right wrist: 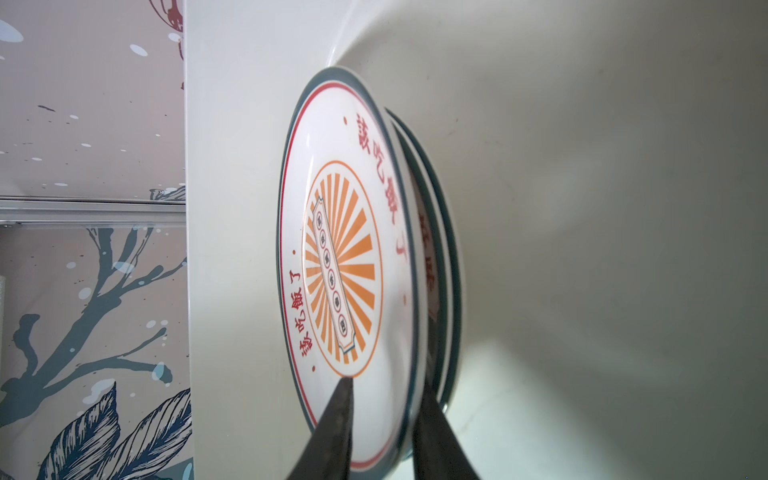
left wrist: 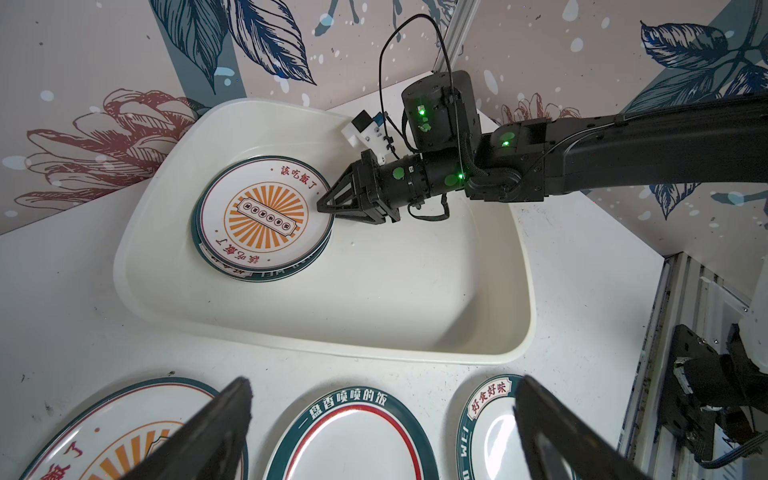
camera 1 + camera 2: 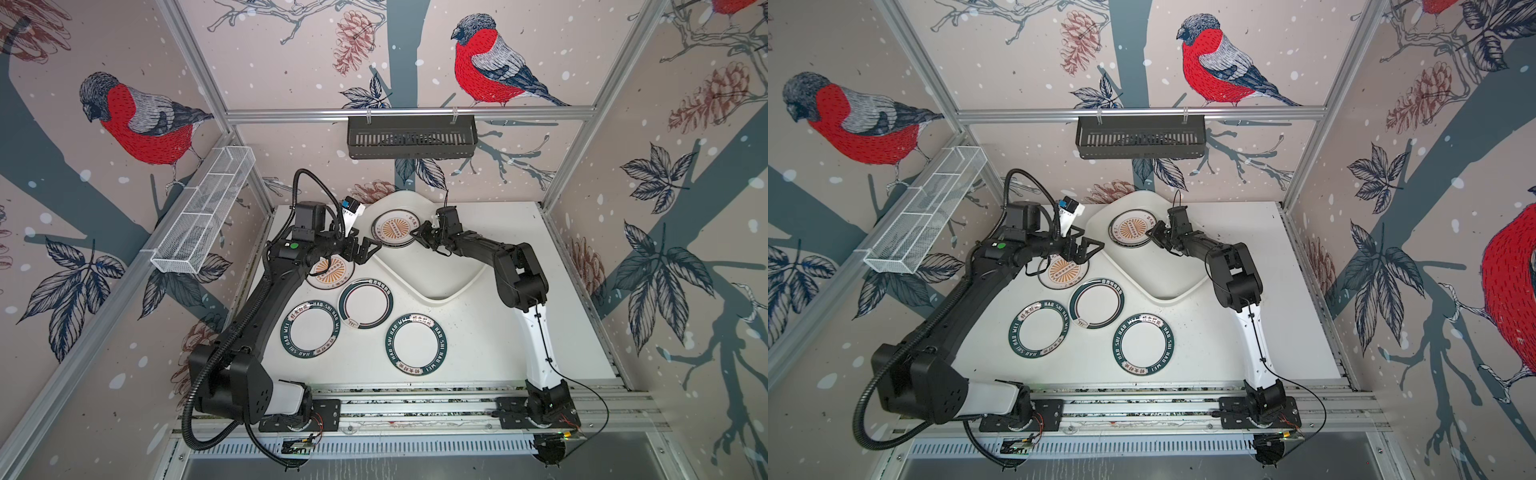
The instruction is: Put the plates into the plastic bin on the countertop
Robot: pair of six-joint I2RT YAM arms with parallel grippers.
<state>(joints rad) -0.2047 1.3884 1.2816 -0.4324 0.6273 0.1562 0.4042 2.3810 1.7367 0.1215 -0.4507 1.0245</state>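
Right wrist view puts the right gripper astride the near rim of a round white plate with an orange sunburst centre. One finger lies over its face and the other is tucked under it, against the teal-rimmed plates stacked beneath. Whether the jaws pinch the rim or have let it go I cannot tell. That stack lies flat inside the large glossy white plastic bin, toward its far corner, and the top plate sits slightly off-centre on the ones below. The main risk, as I judge it, is the lower finger. Pulled back at an angle, or raised before the jaws stand wide enough, it would catch the rim and drag or tip the slick plate off the stack, perhaps against the bin wall. The left gripper hangs fully spread and empty near the far edge of a second sunburst plate on the speckled white countertop, close to the bin's rim. Three more plates wait there: a teal-banded plate with a red ring just beside it, and two teal lettered plates nearer the robot. Coming down, those fingers could skid on the low glazed rim and shove the plate into its neighbour. Both arms reaching for the bin together could also collide.
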